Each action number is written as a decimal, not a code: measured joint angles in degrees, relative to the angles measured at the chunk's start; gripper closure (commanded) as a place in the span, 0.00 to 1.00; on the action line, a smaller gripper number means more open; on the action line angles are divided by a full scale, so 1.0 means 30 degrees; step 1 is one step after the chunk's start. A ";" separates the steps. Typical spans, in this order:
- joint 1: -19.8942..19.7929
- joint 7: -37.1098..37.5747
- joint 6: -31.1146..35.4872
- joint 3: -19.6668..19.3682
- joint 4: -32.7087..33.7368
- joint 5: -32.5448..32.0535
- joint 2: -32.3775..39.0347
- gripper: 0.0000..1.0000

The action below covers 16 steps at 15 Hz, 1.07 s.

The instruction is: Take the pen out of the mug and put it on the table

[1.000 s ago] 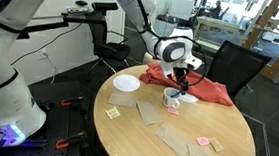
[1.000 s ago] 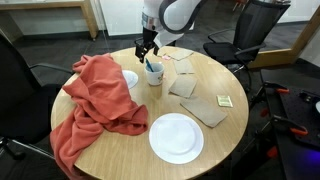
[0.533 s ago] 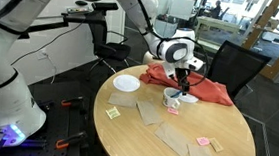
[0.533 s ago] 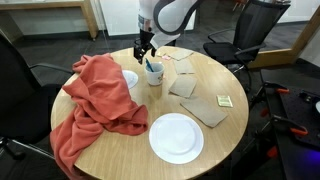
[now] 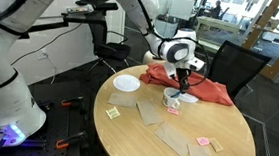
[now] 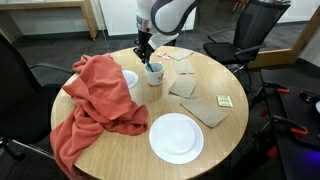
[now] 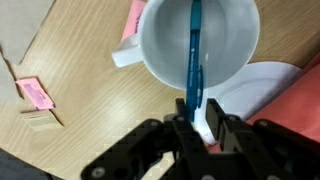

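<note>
Office floor with dark chairs (image 5: 236,61) around a round, light wood worktop (image 5: 145,139).

Mug (image 6: 154,75): small, white, upright on the worktop. In the wrist view its handle points toward a pink packet (image 7: 35,93) lying apart from it on the wood.

Pen (image 7: 194,60): thin, teal-blue, inside the mug and leaning against its rim. The upper end sticks out above the rim, as both exterior views also show.

End effector (image 7: 203,130): directly above the mug, pointing down. Its fingers (image 7: 182,135) are narrowed to a small gap on either side of the pen's upper end. One finger looks to be against the pen, and a sliver of white shows by the other. Cannot tell whether the pen is actually clamped. In an exterior view the end effector (image 6: 146,48) sits just above the mug's rim.

Around the mug:
- red cloth (image 6: 95,100) bunched beside it, reaching the worktop's edge
- small white dish (image 6: 129,79) just beside the mug, at the cloth's edge
- white plate (image 6: 176,137) well apart from the mug
- brown card pieces (image 6: 205,108) on the side of the mug away from the cloth
</note>
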 measured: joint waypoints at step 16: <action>0.0742 0.0080 0.0097 -0.0637 -0.1296 0.0326 -0.2858 0.96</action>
